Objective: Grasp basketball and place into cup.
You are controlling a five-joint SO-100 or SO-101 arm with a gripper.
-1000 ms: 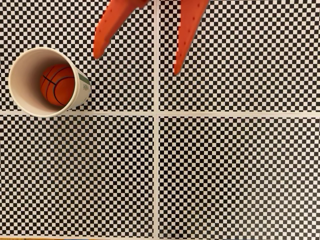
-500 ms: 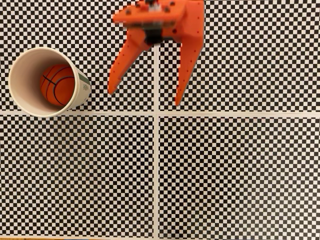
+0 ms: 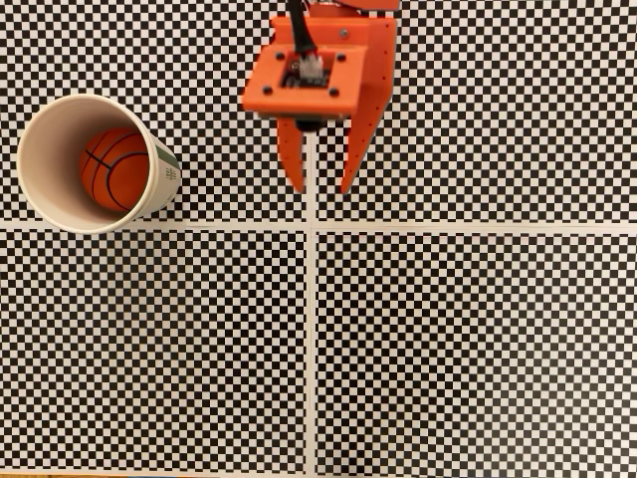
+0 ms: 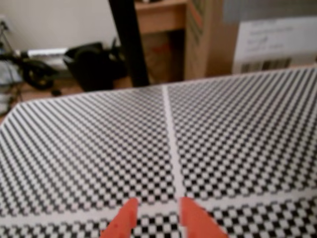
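— Basketball (image 3: 114,167) first: where does it sit?

— Inside the cup (image 3: 40,159), low against the wall on the cup's right side as the fixed view shows it. The cup stands near the left edge of that view, on the checkered table (image 3: 468,339), its round mouth facing the camera and a small green mark on its outer side.

— And the hand?

— The hand (image 3: 319,186) is near the top middle of the fixed view, well apart from the cup and to its right. Its two orange fingers (image 3: 291,159) point down the picture, one on each side of the pale line that runs up the table. They stand slightly apart, with a narrow gap between the tips (nothing sits in that gap), so the hand is open and empty.

— Does the wrist view agree?

— Yes. There the hand (image 4: 156,208) comes in from the bottom edge, two orange tips with the pale line between them and checkered table beyond. Past the table's far edge are a dark upright post (image 4: 128,42), wooden furniture (image 4: 163,20) and some dark clutter on the floor, all too blurred to name further.
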